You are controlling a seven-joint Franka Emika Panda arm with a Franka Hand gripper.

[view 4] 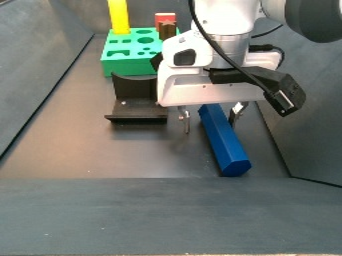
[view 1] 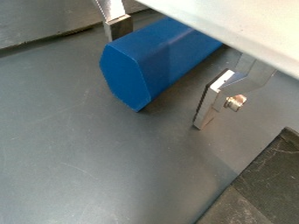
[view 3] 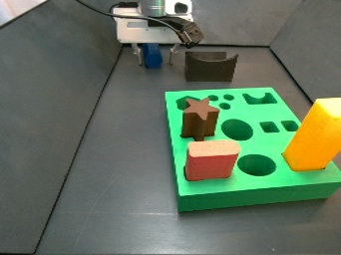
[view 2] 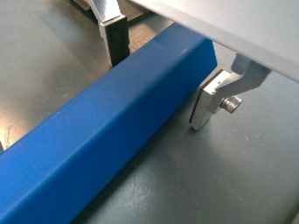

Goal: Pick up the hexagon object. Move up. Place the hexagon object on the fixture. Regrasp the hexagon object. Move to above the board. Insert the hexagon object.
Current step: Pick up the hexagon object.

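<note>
1. The board (view 3: pixel 253 164) is the biggest thing, a bright green slab carrying an orange block (view 3: pixel 312 132), a brown star peg (view 3: pixel 198 116) and a reddish block (view 3: pixel 210 159). It sits well apart from the work.
2. The arm reaches down from above at the far end of the tabletop (view 3: pixel 107 169), wrist vertical, the gripper (view 4: pixel 203 117) low over the surface.
3. The hexagon object (view 4: pixel 225 139) lies flat on the tabletop, just beside the fixture (view 4: pixel 136 106). Its long axis runs straight out from between the fingers, one end under the gripper.
4. In both wrist views the fingers (view 2: pixel 214 98) straddle that end, one plate on each side face, across the bar's width. They stand fully open, near the blue faces; whether the pads touch I cannot tell, so the pick-up looks not yet done.
</note>
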